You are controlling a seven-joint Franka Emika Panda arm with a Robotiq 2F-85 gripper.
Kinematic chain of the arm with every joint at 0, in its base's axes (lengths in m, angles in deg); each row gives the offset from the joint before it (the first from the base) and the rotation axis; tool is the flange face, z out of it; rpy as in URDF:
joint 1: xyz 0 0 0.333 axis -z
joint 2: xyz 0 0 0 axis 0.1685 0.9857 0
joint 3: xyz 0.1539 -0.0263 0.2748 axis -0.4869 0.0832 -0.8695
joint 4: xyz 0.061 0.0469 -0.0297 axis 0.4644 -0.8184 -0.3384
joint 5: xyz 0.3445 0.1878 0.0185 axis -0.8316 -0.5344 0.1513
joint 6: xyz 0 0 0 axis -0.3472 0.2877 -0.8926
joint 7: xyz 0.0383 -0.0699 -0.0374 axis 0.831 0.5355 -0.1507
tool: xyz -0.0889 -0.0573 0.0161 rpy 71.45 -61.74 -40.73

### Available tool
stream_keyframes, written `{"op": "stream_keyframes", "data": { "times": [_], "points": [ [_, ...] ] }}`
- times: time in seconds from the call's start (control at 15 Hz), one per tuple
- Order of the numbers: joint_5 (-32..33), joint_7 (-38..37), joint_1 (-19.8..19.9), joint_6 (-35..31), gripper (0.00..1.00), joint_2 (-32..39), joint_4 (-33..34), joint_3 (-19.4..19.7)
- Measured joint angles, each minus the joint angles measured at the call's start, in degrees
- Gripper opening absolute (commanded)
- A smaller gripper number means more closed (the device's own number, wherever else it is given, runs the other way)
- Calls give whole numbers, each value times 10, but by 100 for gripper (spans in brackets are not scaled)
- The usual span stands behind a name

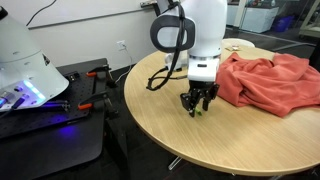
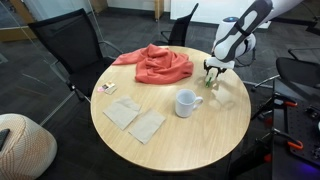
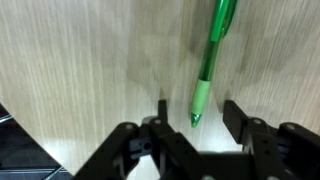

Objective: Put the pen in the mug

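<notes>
The green pen [image 3: 211, 62] lies flat on the round wooden table [image 1: 215, 135]. In the wrist view its tip sits between my two fingers, which stand apart on either side without touching it. My gripper [image 3: 196, 115] is open and low over the table; it shows in both exterior views [image 1: 198, 105] [image 2: 214, 72], with a speck of green below it. The white mug [image 2: 187, 103] stands upright near the table's middle, apart from the gripper, handle to one side.
A red cloth [image 2: 155, 65] lies bunched on the table, close beside the gripper in an exterior view [image 1: 268, 80]. Paper napkins [image 2: 135, 120] and a small card [image 2: 105, 89] lie near the mug. Office chairs [image 2: 65, 50] surround the table [image 2: 200, 140].
</notes>
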Motion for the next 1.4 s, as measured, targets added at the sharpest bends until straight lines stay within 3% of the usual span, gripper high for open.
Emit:
{"op": "stream_keyframes", "data": {
  "times": [0.27, 0.87, 1.4],
  "points": [
    [-1, 0, 0, 0, 1, 4, 7, 1],
    [0, 0, -21, 9, 3, -23, 2, 18],
    [56, 0, -58, 91, 3, -194, -40, 47]
  ]
}}
